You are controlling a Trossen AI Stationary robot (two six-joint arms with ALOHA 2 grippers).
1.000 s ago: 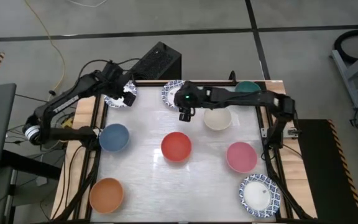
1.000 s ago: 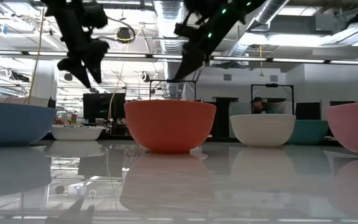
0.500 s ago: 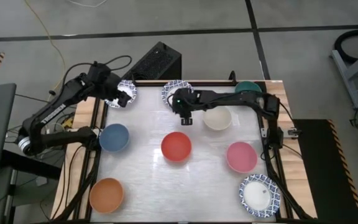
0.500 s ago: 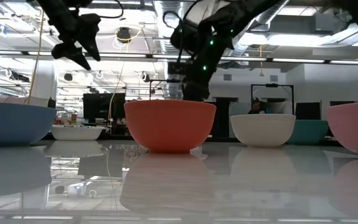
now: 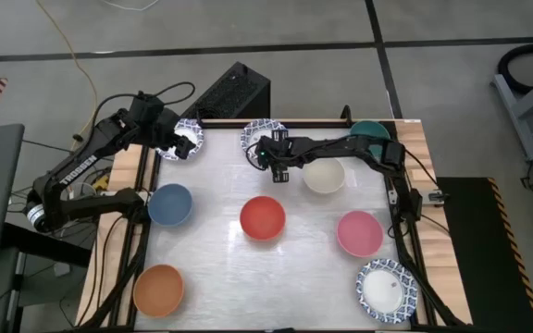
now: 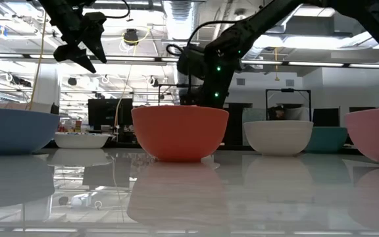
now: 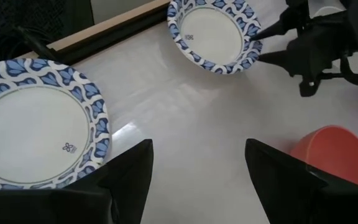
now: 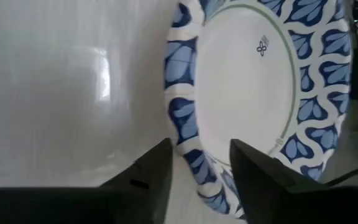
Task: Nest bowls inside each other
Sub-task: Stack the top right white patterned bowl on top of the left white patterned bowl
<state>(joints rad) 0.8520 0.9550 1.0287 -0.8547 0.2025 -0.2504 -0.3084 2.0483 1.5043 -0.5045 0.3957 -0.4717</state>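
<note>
Nine bowls spread apart over the white counter [image 5: 220, 268], none nested. Along the far edge: one blue-and-white patterned bowl [image 5: 185, 141] at the left corner, a second patterned bowl [image 5: 253, 137] just right of it, a teal bowl [image 5: 368, 130] at the right corner. Just nearer than the teal one, a cream bowl [image 5: 323, 175]. Across the middle: blue bowl [image 5: 169, 204], red bowl [image 5: 262, 218], pink bowl [image 5: 359, 232]. At the near corners: orange bowl [image 5: 158, 289] on the left, third patterned bowl [image 5: 386, 289] on the right.

Right hand [image 8: 199, 163] down at the second patterned bowl, fingers parted and straddling its rim, one finger [image 8: 263, 169] over the white inside, the other outside; no firm grip visible. In the left wrist view, this dark hand seen meeting the bowl's edge.

Left hand [image 7: 194, 163] held high over the far-left corner, partly open and empty, above the counter beside the first patterned bowl.
</note>
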